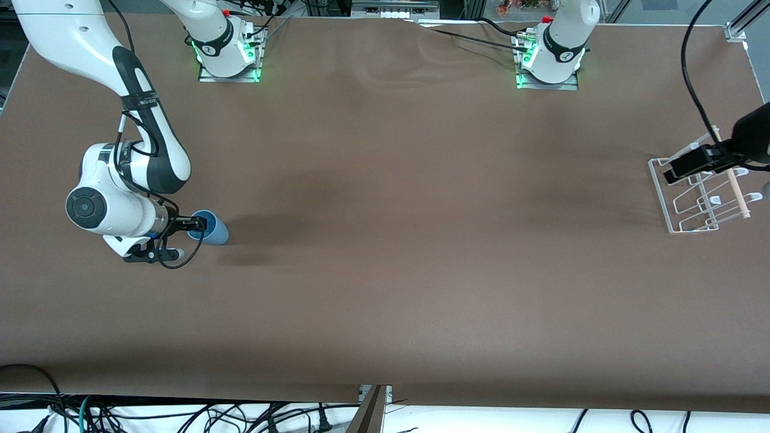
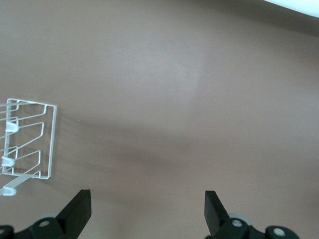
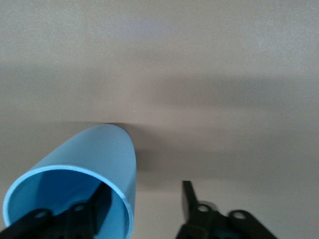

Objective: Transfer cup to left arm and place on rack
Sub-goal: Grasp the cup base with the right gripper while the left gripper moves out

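Right gripper (image 1: 194,231), lower left of the front view, down at the table (image 1: 385,252) at the right arm's end. Its fingers straddle the rim wall of the cup (image 1: 210,227): in the right wrist view one finger (image 3: 94,206) sits inside the cup's mouth, the other finger (image 3: 188,199) stands outside, with a clear gap between it and the cup wall. Jaws partly spread, not seen pinching the wall; whether the inner finger touches the cup I cannot tell.

Cup light blue, resting on the brown table, open mouth toward the right gripper. In the right wrist view it (image 3: 84,179) fills the lower left of the frame, its shadow on the cloth beside it.

Left gripper (image 1: 692,165), far right of the front view, over the rack (image 1: 677,204). Fingers spread wide, holding nothing; the left wrist view shows both fingertips (image 2: 77,209) at the bottom edge with bare table between them. Left arm is moving.

Rack white wire, with a wooden rod (image 1: 737,192) along one side, at the left arm's end of the table, well apart from the cup. In the left wrist view it (image 2: 47,144) shows at the left edge.

Bare brown cloth lies between cup and rack. Cables (image 1: 180,415) hang along the bottom edge of the front view.
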Motion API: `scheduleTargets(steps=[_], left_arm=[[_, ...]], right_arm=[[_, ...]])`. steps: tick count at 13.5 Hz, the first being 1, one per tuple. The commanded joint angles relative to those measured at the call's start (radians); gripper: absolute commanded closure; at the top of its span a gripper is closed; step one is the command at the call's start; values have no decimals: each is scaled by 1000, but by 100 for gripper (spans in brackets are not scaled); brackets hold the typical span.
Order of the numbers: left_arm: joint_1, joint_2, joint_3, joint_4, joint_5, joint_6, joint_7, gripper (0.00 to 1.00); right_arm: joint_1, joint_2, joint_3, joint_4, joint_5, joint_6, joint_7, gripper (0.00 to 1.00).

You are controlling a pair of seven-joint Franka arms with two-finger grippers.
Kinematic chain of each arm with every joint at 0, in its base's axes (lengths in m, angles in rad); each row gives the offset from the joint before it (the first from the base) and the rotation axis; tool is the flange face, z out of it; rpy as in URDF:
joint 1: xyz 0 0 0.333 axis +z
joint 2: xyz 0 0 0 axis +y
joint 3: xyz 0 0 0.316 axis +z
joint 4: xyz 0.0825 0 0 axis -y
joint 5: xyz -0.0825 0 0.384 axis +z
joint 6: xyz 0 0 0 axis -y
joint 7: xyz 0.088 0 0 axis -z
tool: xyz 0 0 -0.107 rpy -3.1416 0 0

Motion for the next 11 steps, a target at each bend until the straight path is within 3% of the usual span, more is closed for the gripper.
scheduleTargets(steps=[1, 3, 5, 8, 11], left_arm=[[-44, 34, -30, 30, 8, 1, 16, 0], [-80, 55, -31, 29, 12, 27, 16, 0], [-93, 71, -31, 30, 12, 41, 16, 0], [-109, 86, -33, 30, 12, 74, 16, 0], [-130, 94, -33, 30, 57, 77, 16, 0]], right_arm=[[-5, -43, 12, -37, 17, -3, -9, 88], [-5, -33, 16, -36, 17, -1, -9, 100], [-5, -30, 16, -31, 42, 2, -8, 100], [-5, -21, 19, 22, 173, 2, -11, 100], [-2, -21, 74, 117, 318, -30, -9, 100]])
